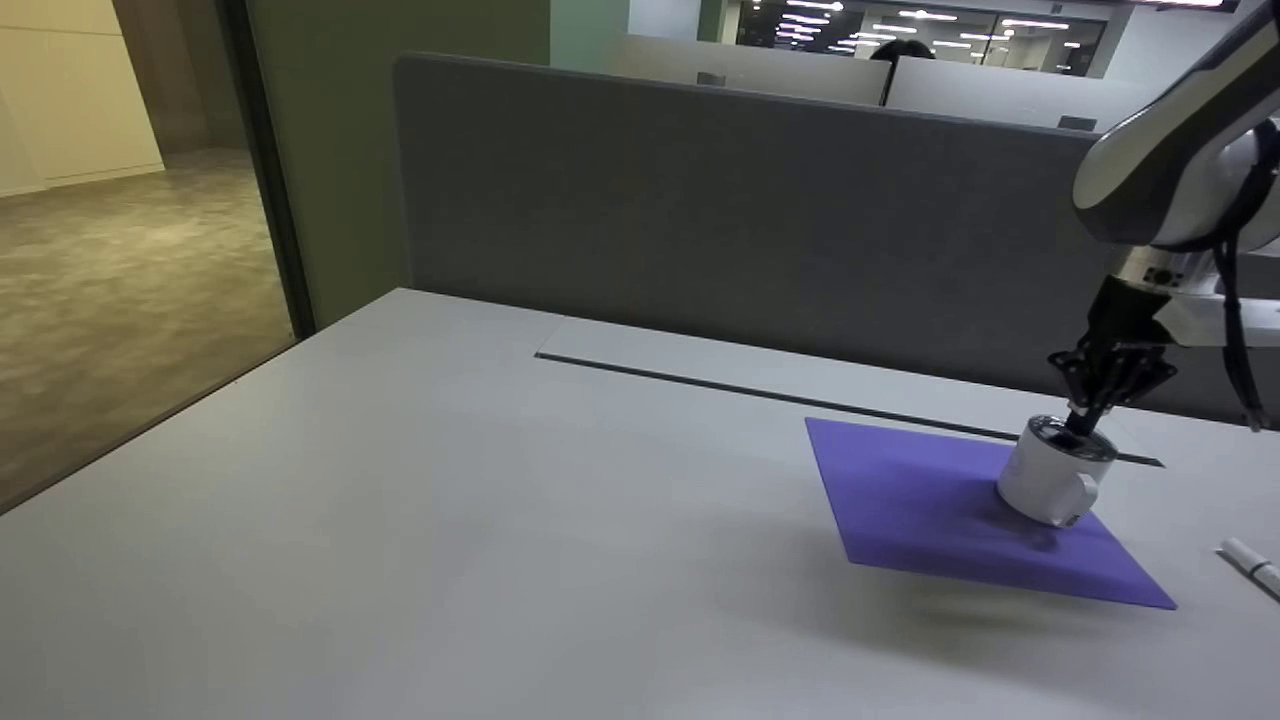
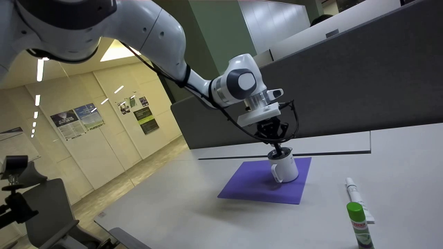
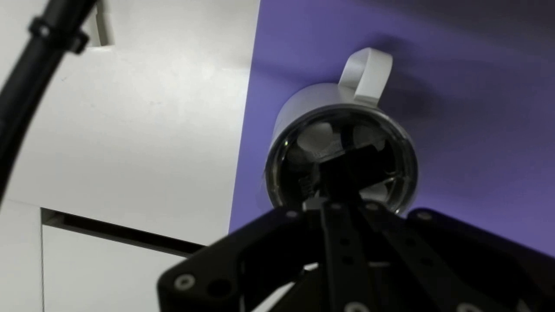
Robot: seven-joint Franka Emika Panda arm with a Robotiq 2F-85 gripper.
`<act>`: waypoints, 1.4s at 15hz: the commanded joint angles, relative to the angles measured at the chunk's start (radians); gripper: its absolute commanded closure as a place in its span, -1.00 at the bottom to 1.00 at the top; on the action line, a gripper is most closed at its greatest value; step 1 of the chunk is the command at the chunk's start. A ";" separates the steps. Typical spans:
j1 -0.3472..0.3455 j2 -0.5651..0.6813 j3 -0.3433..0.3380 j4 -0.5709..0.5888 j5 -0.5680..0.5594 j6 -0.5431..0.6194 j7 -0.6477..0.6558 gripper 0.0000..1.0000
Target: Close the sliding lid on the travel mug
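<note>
The travel mug is a white cup with a handle, upright on the purple mat (image 1: pixel 900 490), in both exterior views (image 1: pixel 1040 485) (image 2: pixel 287 172) and the wrist view (image 3: pixel 303 102). Its sliding lid (image 3: pixel 295 173) is a dark, glossy, see-through round top. My gripper (image 3: pixel 347 173) points down with its fingers together. In both exterior views the fingertips (image 1: pixel 1082 422) (image 2: pixel 278 150) are at the lid's top, inside the rim. The fingers hide the middle of the lid, so the slider's position and whether the tips touch it cannot be told.
A white tube (image 2: pixel 356 195) and a green-capped bottle (image 2: pixel 360 224) lie or stand on the white table. A dark slot (image 1: pixel 700 386) runs along the table's back, before a grey partition (image 1: pixel 700 220). A black cable (image 3: pixel 34 86) hangs beside the gripper.
</note>
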 commanded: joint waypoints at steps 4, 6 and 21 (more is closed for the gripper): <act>-0.010 0.048 0.020 0.069 -0.002 -0.038 0.006 1.00; -0.011 0.052 0.025 0.077 0.006 -0.067 0.012 1.00; -0.062 -0.066 0.030 0.113 0.047 -0.308 -0.021 0.46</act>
